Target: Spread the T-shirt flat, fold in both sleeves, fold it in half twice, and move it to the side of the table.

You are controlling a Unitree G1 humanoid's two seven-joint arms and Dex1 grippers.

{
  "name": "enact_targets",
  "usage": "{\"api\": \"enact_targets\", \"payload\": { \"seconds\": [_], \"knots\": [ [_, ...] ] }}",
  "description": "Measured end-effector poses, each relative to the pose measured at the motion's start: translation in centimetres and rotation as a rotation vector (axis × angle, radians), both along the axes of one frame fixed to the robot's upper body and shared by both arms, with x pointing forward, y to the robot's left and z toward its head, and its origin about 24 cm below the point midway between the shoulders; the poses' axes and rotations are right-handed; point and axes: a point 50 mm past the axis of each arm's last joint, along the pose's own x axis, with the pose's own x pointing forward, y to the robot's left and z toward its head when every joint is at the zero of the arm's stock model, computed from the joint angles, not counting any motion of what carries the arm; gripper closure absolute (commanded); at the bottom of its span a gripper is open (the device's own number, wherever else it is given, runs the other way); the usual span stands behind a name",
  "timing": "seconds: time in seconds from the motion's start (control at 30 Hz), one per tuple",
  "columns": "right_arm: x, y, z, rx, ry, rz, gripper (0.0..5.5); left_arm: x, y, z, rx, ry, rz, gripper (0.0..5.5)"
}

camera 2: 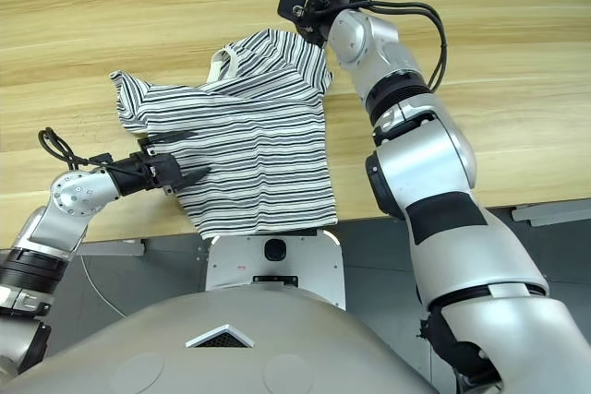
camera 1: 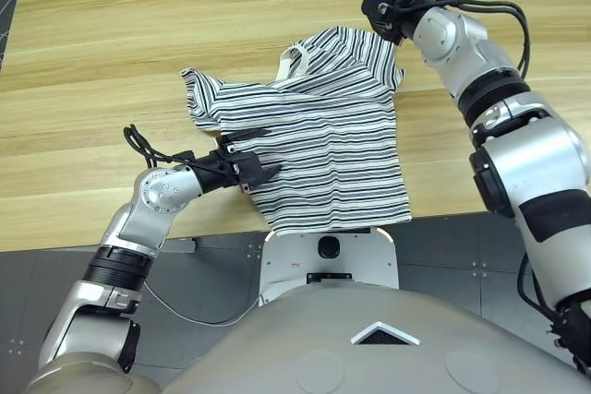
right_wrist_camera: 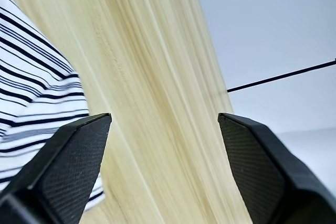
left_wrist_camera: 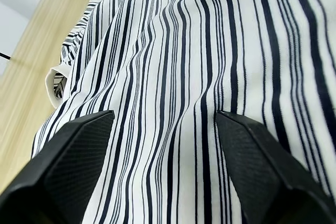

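Wooden table [camera 1: 111, 25], grey floor [camera 1: 443, 265], rumpled striped T-shirt [camera 1: 323, 136], left tool [left_wrist_camera: 164, 116] spread, right tool [right_wrist_camera: 164, 116] spread

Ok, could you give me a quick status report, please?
Left gripper open, over T-shirt left edge. Right gripper open, by its far right corner. T-shirt rumpled, not yet flat. Nothing in the way.

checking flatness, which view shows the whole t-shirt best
Left eye view: the whole T-shirt, collar to hem. Right eye view shows the same. Left wrist view gives close stripes, right wrist view an edge.
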Motion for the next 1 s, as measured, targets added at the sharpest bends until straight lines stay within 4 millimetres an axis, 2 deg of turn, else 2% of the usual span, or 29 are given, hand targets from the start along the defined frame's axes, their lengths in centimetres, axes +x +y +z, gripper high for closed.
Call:
{"api": "enact_targets", "payload": {
  "seconds": [0.3,0.5,0.67,0.87,0.9,1.0],
  "knots": [
    [-1.3,4.3,-1.2,-0.001,0.045,0.091,1.73,-2.4,-1.5,0.1,-0.024,0.08,-0.164,1.91],
    [-2.5,6.1,-2.8,-0.04,0.11,0.134,1.73,-3.3,-1.7,0.2,-0.024,0.095,-0.196,1.91],
    [-3.5,6.1,-4.8,-0.092,0.178,0.13,1.73,-4.5,-1.6,0.6,-0.006,0.135,-0.256,1.91],
    [-3.6,6.1,-5.1,-0.201,0.149,0.162,1.73,-6.4,-1.4,0.3,0.013,0.247,-0.318,1.91],
    [-3.5,5.8,-5.1,-0.254,0.125,0.167,1.73,-7.3,-1.2,-0.3,0.018,0.298,-0.313,1.91],
    [-3.2,4.9,-5.1,-0.368,0.093,0.166,1.73,-7.5,-1.2,-0.3,0.016,0.308,-0.313,1.91]
  ]
}}
